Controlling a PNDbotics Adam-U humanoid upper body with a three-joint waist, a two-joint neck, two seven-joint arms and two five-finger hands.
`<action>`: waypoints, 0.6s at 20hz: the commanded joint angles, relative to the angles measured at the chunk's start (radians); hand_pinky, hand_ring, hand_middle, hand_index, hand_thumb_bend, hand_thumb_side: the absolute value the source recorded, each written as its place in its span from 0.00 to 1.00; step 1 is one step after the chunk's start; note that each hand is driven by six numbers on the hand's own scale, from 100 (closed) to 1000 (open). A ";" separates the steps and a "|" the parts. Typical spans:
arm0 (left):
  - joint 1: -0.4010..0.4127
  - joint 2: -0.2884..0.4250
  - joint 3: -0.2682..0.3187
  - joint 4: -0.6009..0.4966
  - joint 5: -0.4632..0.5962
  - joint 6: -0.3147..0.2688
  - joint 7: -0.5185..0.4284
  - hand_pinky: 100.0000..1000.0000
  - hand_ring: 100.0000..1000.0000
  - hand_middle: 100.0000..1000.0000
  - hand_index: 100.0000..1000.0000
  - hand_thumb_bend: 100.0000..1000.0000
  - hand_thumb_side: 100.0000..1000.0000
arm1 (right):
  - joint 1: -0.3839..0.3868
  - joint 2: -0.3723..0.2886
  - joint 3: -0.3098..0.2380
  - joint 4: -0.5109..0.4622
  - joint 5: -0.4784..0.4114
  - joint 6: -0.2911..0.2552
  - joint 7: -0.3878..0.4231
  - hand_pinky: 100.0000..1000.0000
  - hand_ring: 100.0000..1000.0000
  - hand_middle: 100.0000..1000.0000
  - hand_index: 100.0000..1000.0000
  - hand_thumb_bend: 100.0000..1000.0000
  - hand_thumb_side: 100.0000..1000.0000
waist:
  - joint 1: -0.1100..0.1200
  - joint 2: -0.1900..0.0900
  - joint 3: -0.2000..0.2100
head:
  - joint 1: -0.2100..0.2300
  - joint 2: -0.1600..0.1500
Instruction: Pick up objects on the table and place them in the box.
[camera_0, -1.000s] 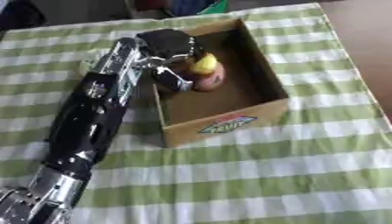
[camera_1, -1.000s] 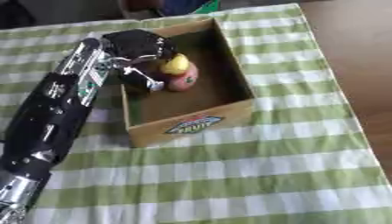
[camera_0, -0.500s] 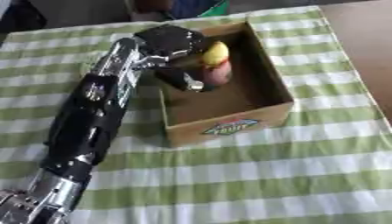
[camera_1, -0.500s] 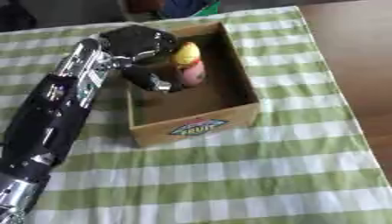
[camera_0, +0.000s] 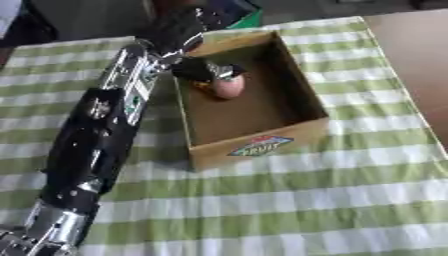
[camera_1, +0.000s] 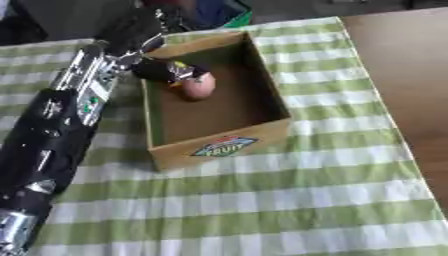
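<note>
Over the near-left wall of the cardboard box (camera_0: 262, 145), the robot's left arm is stretching in from seven o'clock, and the left hand (camera_0: 199, 69) is lifting away, open. Its dark fingers are spread open, one of them passing over a pinkish, rounded fruit (camera_0: 229, 87), and a bit of yellow is showing just beside them; whether that belongs to the same piece I cannot tell. The fruit is sitting low in the box, toward the eleven o'clock corner, close to the left wall. The box itself is standing open on the green-and-white checked tablecloth (camera_0: 332, 200), a colourful fruit label facing six o'clock on its near wall. The cloth is covering the table, with bare brown table edge (camera_1: 411, 75) showing at three o'clock. Dark and green shapes are sitting beyond the cloth at twelve o'clock, too blurred to name. The right hand is showing nowhere.
</note>
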 joint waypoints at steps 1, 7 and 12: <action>-0.007 0.045 0.015 -0.049 0.047 0.013 0.022 0.54 0.81 0.78 0.89 0.52 1.00 | -0.003 -0.011 -0.006 -0.020 -0.001 0.000 -0.004 0.79 0.67 0.41 0.81 0.00 0.75 | -0.005 -0.027 0.005 | -0.010 -0.016; 0.026 0.150 0.039 -0.095 0.239 -0.001 -0.077 0.54 0.81 0.78 0.89 0.47 1.00 | 0.017 -0.024 -0.014 -0.020 0.011 0.002 -0.010 0.79 0.67 0.41 0.81 0.00 0.75 | 0.000 -0.037 0.034 | -0.048 0.001; 0.026 0.229 0.074 -0.095 0.344 0.001 -0.212 0.54 0.81 0.78 0.90 0.49 1.00 | 0.023 -0.027 -0.015 -0.020 0.015 0.004 -0.009 0.79 0.67 0.41 0.81 0.00 0.75 | -0.001 -0.039 0.042 | -0.072 0.012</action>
